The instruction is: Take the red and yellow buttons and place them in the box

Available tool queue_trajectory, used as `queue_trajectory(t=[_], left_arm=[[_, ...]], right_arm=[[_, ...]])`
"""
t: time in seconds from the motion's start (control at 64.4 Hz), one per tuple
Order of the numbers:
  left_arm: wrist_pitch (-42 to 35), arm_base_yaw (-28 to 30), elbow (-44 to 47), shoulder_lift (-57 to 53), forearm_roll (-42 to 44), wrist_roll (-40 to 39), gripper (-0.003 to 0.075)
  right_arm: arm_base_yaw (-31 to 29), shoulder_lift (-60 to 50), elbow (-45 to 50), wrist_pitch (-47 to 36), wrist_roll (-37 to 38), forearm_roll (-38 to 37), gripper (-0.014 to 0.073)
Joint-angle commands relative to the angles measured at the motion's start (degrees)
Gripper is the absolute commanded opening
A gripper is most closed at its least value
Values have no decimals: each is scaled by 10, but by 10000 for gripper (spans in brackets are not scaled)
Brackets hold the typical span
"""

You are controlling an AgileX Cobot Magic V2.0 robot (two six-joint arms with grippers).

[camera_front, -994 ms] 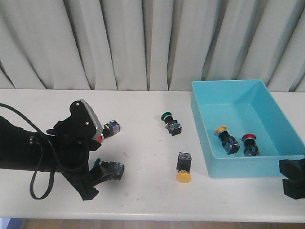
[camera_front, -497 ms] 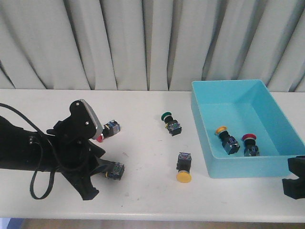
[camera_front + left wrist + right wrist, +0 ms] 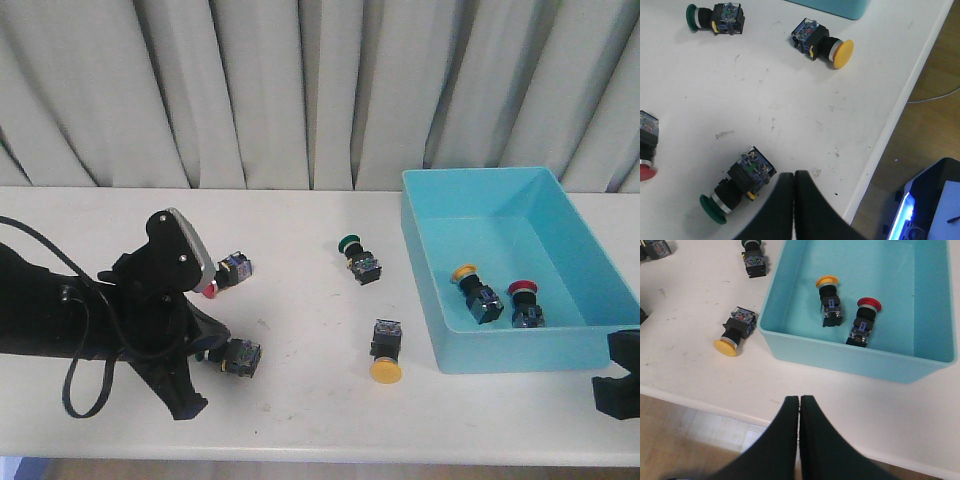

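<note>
Both grippers are closed and empty: the left gripper (image 3: 793,192) sits beside a green-capped button (image 3: 737,183), the right gripper (image 3: 799,412) near the box (image 3: 437,318), which holds one yellow button (image 3: 828,295) and one red button (image 3: 863,319); another yellow button (image 3: 385,350) lies on the table (image 3: 300,400)

The box (image 3: 840,362) is smooth turquoise plastic; the white bench (image 3: 790,100) looks matt and scuffed; black fingers (image 3: 782,205) are matt.

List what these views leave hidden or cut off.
- Front view: the left arm covers part of the green button beside it.
- Left wrist view: the red button is cut by the frame edge.
- Front view: the right tool is cropped at the corner.
</note>
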Motion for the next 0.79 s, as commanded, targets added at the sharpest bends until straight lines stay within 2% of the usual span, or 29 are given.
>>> queue_trajectory(t=[0.0,0.264,0.373,0.466,0.559,0.777], left_arm=[[-9,0,-15,-17,-19,-6,-7],[-11,-3,-13,-18,-18,-5,-8],[-21,3,-2,-64,-10,-5,-8],[-52,12,22,-132,-8,-10,-8],[-128,39,66,-218,-8,-50,-8],[-246,123,232,-487,-8,-162,-8]], right_arm=[[0,-3,-15,-29,0,1,-8],[0,-3,-15,-30,0,1,-8],[0,-3,-15,-29,0,3,-8],[0,-3,-15,-27,0,2,-8],[0,-3,-15,-25,0,3,-8],[0,-3,-15,-20,0,3,-8]])
